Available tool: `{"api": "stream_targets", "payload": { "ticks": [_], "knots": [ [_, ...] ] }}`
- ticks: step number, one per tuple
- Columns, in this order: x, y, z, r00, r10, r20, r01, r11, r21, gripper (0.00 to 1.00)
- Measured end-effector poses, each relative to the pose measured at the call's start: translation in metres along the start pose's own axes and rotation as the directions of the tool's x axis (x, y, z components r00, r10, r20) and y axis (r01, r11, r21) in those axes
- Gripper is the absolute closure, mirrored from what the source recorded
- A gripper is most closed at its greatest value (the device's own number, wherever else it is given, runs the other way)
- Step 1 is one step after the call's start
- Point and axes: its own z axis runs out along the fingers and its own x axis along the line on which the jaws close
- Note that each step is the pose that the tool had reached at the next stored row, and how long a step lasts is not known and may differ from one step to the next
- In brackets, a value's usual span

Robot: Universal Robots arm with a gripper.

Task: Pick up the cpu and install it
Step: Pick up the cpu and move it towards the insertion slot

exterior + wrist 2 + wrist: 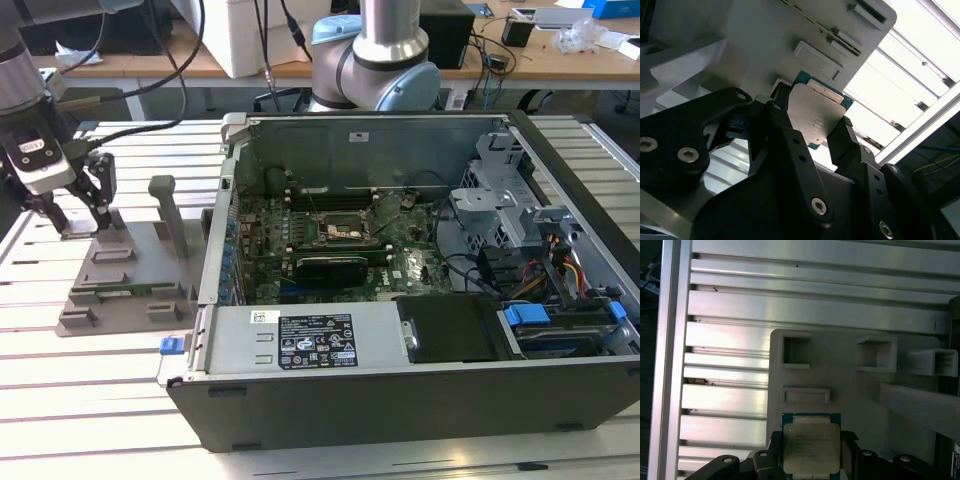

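Pinching: gripper (811,120) clamps the cpu (811,449) by opposite edges
Handling: light, stiff, likely fragile underneath; hold rim only

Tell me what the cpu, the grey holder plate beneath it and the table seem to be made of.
The cpu has a dull-silver metal lid, judging by its soft sheen, on a green circuit-board rim. The holder plate is uniform matte grey with moulded pockets, so probably plastic, perhaps printed. The table is bright slotted bars with streaky reflections, likely aluminium profile.
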Motion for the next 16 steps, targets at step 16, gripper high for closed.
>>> {"api": "stream_targets", "payload": {
  "ticks": [16],
  "knots": [
    [-0.0014,-0.0004,-0.0602,1.0,0.0,0.0,0.0,1.0,0.0,0.45]
  ]
}}
